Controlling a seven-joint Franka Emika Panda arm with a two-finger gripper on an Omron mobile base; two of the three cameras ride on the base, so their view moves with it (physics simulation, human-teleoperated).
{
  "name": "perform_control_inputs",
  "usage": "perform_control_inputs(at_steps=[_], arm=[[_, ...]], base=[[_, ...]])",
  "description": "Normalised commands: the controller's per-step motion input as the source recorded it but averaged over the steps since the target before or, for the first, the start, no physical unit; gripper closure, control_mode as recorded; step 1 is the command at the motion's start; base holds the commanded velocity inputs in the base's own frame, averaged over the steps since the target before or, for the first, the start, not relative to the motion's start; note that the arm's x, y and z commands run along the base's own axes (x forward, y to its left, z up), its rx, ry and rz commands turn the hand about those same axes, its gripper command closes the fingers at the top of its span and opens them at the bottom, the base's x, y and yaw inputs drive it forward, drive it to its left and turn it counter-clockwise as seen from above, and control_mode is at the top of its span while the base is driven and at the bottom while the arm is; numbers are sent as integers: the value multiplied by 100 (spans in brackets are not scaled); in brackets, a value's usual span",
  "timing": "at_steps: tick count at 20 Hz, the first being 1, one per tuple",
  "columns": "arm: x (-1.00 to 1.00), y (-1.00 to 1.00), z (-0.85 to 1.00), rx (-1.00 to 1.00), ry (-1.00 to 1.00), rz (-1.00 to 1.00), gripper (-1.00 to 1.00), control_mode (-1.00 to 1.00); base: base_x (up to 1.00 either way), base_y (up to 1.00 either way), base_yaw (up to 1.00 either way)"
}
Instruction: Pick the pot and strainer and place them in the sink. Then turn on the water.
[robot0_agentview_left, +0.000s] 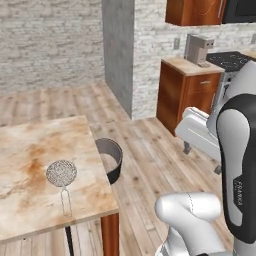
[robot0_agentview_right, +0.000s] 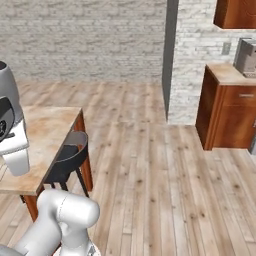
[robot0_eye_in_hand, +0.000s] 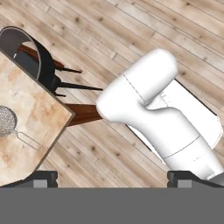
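The strainer (robot0_agentview_left: 61, 173), a small silver mesh bowl on a thin wire handle, lies lower left on the marbled table (robot0_agentview_left: 30, 150). In the hand view it sits at the left edge, well apart from the gripper (robot0_eye_in_hand: 112, 178), whose tips stand spread wide at the bottom, pinching nothing.

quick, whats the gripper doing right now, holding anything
Gripper: open, jaws wide apart, holding nothing; it hangs above the wooden floor, beside the table.
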Motion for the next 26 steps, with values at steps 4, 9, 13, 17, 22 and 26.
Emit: perform_control_inputs(at_steps=[4,9,13,17,22,26], arm=[[0,0,0,0,0,0,-100,100],[0,0,0,0,0,0,-100,100],[0,0,0,0,0,0,-100,100],[0,0,0,0,0,0,-100,100],[0,0,0,0,0,0,-100,100],[0,0,0,0,0,0,-100,100]], base=[[0,42,-2],[2,34,1],[-49,27,4],[-99,0,4],[-87,6,4],[-9,25,9]])
